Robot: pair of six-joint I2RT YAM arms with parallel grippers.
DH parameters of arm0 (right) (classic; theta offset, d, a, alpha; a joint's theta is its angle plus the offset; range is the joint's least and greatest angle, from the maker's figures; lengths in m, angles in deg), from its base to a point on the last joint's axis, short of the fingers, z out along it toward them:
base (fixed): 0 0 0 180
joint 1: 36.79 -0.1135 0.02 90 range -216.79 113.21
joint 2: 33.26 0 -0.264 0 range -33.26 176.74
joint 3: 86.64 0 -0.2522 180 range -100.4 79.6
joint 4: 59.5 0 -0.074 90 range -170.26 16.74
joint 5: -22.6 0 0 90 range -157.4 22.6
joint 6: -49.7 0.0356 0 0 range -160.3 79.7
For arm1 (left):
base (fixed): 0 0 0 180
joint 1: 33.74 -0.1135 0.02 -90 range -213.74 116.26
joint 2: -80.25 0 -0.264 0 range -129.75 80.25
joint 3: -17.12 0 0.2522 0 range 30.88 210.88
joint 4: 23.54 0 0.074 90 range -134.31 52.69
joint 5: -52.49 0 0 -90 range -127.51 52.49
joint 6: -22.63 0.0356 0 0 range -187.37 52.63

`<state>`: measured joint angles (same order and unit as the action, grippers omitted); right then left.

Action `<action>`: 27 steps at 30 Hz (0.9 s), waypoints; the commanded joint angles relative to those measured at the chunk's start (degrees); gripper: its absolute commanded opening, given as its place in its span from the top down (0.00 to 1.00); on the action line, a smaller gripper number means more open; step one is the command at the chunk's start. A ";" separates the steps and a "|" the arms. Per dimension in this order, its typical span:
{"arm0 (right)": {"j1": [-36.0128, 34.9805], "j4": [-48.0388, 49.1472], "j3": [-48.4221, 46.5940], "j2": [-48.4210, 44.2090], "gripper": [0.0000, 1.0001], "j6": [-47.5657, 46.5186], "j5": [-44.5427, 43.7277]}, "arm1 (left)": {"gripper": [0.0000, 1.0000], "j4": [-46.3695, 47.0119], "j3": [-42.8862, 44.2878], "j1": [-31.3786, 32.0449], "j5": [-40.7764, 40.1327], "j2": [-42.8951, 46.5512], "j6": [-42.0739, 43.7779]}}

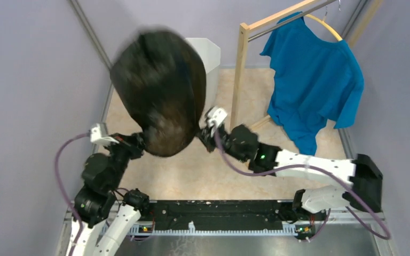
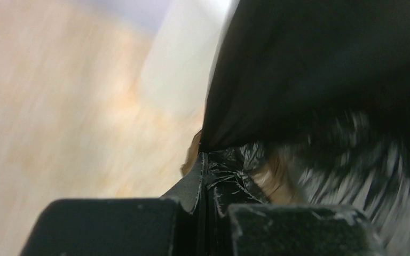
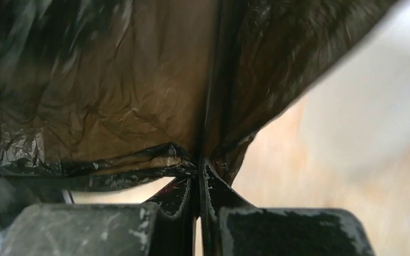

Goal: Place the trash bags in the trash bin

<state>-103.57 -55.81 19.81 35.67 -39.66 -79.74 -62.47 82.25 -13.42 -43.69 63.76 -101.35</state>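
The black trash bag [image 1: 160, 90] is puffed up in the air between both arms, hiding most of the white bin [image 1: 209, 58] behind it. My left gripper [image 1: 140, 141] is shut on the bag's lower left edge; the left wrist view shows crinkled black plastic [image 2: 320, 80] pinched between the fingers [image 2: 205, 170]. My right gripper [image 1: 207, 133] is shut on the bag's lower right edge; the right wrist view shows brownish film [image 3: 112, 90] clamped at the fingertips [image 3: 198, 168]. The bin shows pale and blurred in the left wrist view [image 2: 184, 69].
A wooden rack [image 1: 240, 69] stands right of the bin with a blue shirt [image 1: 315, 80] on a hanger. Grey walls close in on both sides. The light wooden floor [image 1: 203, 176] lies below the bag.
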 commanded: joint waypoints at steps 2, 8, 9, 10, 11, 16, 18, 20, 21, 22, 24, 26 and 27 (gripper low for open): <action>0.51 0.50 14.87 4.71 1.00 11.56 2.11 | 1.00 -20.52 -4.16 0.27 -9.94 5.26 -13.74; 0.47 -8.96 6.78 -0.86 1.00 7.39 2.53 | 1.00 -16.93 10.95 1.91 -9.31 -1.21 -3.40; 0.43 -10.89 3.87 -2.03 1.00 5.77 2.70 | 1.00 -16.12 15.19 2.14 -8.32 -3.82 -0.94; 0.47 -12.91 -0.40 -3.16 1.00 4.40 3.10 | 1.00 -15.14 19.91 2.26 -6.66 -6.32 1.88; 0.43 -14.50 -4.14 -4.13 1.00 3.41 3.60 | 1.00 -14.03 24.40 2.27 -4.81 -8.81 4.37; 0.43 -16.19 -15.12 -9.25 1.00 2.80 9.38 | 1.00 -12.23 45.07 2.27 3.59 -17.93 10.00; 0.43 -15.33 -14.24 -10.93 1.00 3.88 9.78 | 1.00 -12.26 45.27 2.27 3.82 -17.86 9.58; 0.43 -14.31 -10.36 -11.82 1.00 4.90 8.87 | 1.00 -11.89 40.01 2.27 2.73 -15.24 8.23; 0.43 -14.37 -8.21 -11.77 1.00 5.67 7.70 | 1.00 -11.88 36.38 2.27 2.21 -13.50 7.30; 0.47 -14.95 -6.26 -11.37 1.00 6.79 6.44 | 1.00 -12.70 32.93 2.27 1.24 -11.77 6.55; 0.45 -15.93 -2.64 -10.66 1.00 9.07 5.27 | 1.00 -15.34 27.63 2.35 -0.58 -9.16 5.03; 0.43 -15.96 0.78 -10.68 1.00 10.83 5.22 | 1.00 -17.85 25.63 2.64 -2.13 -7.65 4.83; 0.43 -16.00 2.11 -10.84 1.00 11.50 5.03 | 1.00 -18.86 25.81 2.83 -2.92 -7.38 5.17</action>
<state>-103.37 -66.67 15.35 22.05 -32.34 -72.83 -77.14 110.05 -11.15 -43.03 54.38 -95.68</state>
